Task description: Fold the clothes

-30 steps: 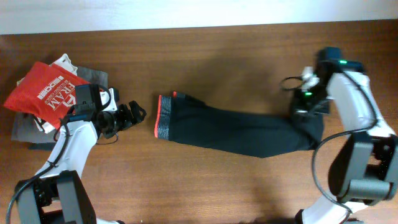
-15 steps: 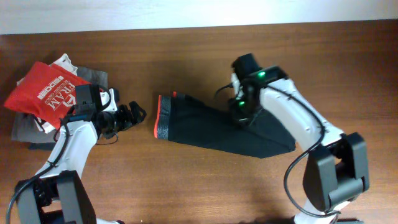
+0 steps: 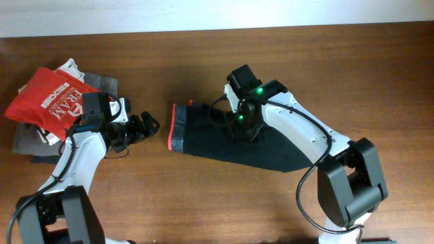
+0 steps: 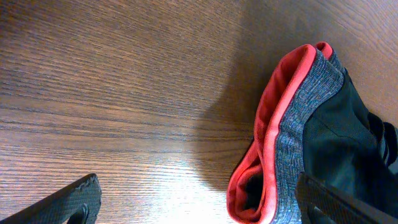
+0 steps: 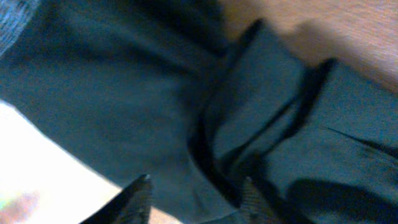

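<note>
The leggings lie mid-table, legs doubled toward the waistband. Thin and stretchy (they will likely slump and slide), so we would pinch both layers at the fold. Our right gripper hangs parted over them; the left gripper is wide and empty.

The only writing I see is the white print in big letters on the red plastic package, at the far left. It is too small to read surely.
</note>
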`<state>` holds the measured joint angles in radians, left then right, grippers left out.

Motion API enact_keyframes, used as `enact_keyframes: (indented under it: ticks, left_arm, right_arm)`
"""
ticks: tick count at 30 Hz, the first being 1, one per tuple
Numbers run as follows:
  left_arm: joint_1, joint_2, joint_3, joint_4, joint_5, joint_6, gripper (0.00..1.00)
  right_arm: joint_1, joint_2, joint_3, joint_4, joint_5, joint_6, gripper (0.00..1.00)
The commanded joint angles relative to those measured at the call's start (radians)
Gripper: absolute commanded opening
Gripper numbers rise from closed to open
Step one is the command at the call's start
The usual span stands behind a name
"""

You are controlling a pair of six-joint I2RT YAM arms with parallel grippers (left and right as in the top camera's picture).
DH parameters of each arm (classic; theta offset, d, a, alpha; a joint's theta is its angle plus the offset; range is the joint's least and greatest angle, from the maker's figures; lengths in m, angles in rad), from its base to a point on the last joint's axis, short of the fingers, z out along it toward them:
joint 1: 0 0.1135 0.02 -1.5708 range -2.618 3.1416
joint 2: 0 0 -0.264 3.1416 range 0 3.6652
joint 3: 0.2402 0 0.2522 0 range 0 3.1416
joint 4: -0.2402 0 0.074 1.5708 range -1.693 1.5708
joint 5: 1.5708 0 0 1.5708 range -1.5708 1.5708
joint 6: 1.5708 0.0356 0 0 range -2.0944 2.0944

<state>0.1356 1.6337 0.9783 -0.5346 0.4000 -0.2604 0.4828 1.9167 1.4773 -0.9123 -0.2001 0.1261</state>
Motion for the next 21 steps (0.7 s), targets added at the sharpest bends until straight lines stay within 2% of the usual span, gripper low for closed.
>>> enact_keyframes:
  ticks: [1, 7, 11, 14, 21]
  left_arm:
    - [-0.002, 0.008, 0.020, -0.002, 0.004, 0.008, 0.99]
    - [-0.002, 0.008, 0.020, -0.006, 0.014, 0.008, 0.99]
    - [-0.003, 0.009, 0.020, -0.011, 0.065, 0.009, 0.99]
    - [-0.020, 0.026, 0.020, -0.036, 0.095, 0.009, 0.99]
    - [-0.140, 0.125, 0.019, -0.080, 0.226, -0.008, 0.99]
  right_arm:
    - [0.005, 0.003, 0.014, -0.006, -0.053, -0.044, 0.53]
    - [-0.031, -0.038, 0.083, -0.115, 0.078, -0.037, 0.49]
    - [-0.072, -0.098, 0.167, -0.212, 0.206, 0.039, 0.52]
    - [-0.112, -0.133, 0.193, -0.257, 0.211, 0.040, 0.56]
    - [-0.151, -0.137, 0.172, -0.312, 0.209, 0.040, 0.56]
